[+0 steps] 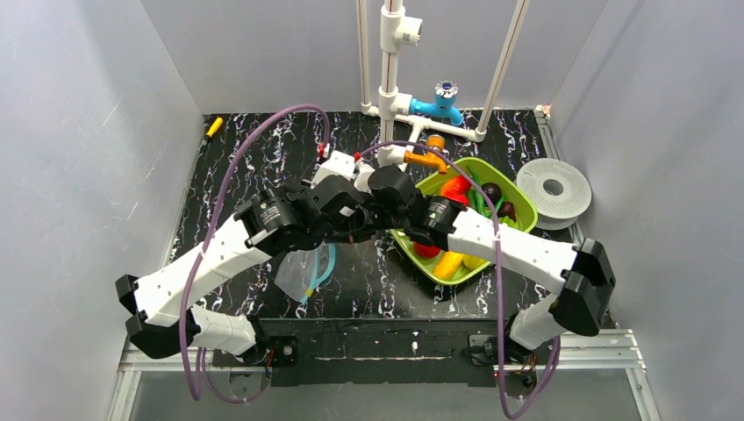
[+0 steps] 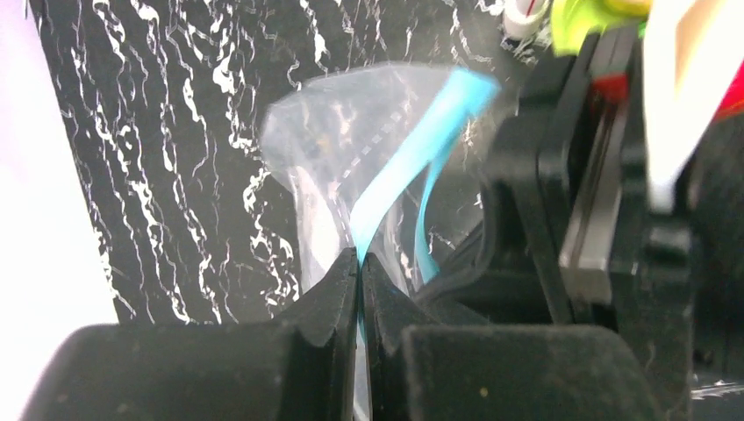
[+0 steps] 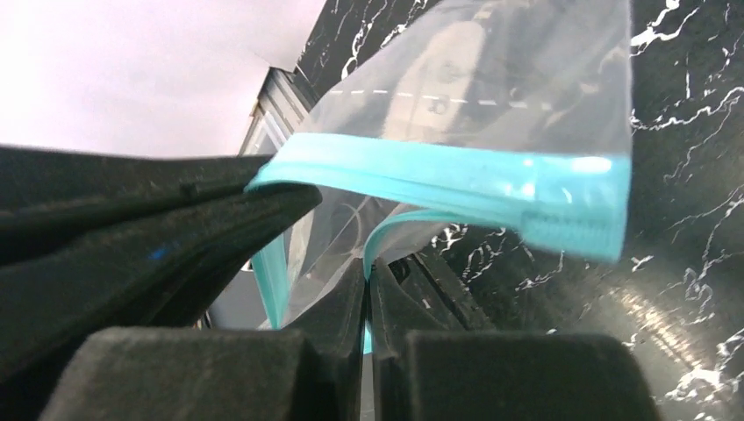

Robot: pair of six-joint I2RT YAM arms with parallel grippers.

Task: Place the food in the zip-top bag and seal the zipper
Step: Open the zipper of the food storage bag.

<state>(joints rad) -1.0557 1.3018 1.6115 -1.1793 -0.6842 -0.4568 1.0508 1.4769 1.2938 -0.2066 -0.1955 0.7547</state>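
zip-top bag [image 1: 296,274] mostly hidden under left arm [image 1: 263,230], food [image 1: 449,263] partly covered by right arm [image 1: 504,244], tray [image 2: 575,19] sharp, wholly in frame

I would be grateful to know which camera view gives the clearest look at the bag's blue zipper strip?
The right wrist view: the zipper spans the frame, sharp, its two lips parted. The left wrist view shows it blurred, pinched in the left pincer. The top external view shows only a short blue curve.

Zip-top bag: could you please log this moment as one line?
left gripper shut on zipper | right gripper shut on zipper | food in tray
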